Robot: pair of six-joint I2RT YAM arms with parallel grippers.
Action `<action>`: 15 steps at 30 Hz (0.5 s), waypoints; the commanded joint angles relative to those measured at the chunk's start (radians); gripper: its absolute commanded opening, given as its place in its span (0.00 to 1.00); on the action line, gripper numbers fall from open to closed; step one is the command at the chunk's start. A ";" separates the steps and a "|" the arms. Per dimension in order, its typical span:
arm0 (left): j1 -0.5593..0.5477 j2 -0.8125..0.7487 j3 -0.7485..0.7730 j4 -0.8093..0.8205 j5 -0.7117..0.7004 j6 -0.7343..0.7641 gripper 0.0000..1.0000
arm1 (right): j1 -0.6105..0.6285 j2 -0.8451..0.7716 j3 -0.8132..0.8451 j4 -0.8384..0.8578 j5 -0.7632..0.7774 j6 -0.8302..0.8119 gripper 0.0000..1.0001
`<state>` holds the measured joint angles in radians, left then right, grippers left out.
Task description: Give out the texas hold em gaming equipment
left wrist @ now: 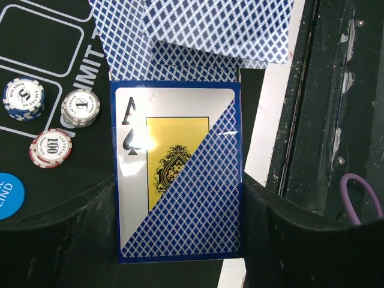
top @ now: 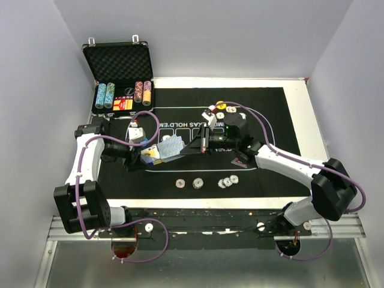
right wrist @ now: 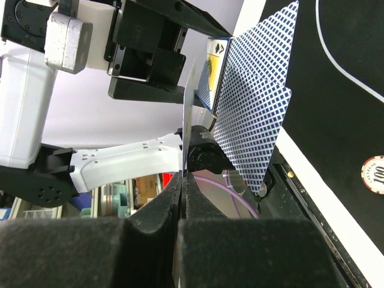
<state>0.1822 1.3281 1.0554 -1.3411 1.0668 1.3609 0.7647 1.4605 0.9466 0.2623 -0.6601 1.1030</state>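
While left claw (left wrist: 179,204) clamps deck (left wrist: 174,144), right claw (right wrist: 181,186) card (right wrist: 187,126)

We see plain pale walls (top: 240,36) closing round the white table (top: 303,120) on three sides under soft, even light. Past the right fingers (right wrist: 252,252) we glimpse blurred, cluttered shelves (right wrist: 117,197) low against a pale wall.

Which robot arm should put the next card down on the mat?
Right, probably. The right gripper pinches one card by its edge, ready to lay down. The left gripper is busy holding the deck.
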 commanded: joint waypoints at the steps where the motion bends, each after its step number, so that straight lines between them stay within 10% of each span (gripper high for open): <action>1: 0.003 -0.001 0.026 -0.270 0.045 0.020 0.12 | -0.002 0.021 0.018 0.087 -0.056 0.052 0.07; 15: 0.013 -0.038 0.005 -0.276 0.019 0.010 0.11 | -0.148 0.007 0.139 -0.064 -0.090 -0.044 0.07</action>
<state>0.1829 1.3277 1.0557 -1.3411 1.0657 1.3609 0.6994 1.4696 1.0462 0.2626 -0.7006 1.1080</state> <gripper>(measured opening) 0.724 0.071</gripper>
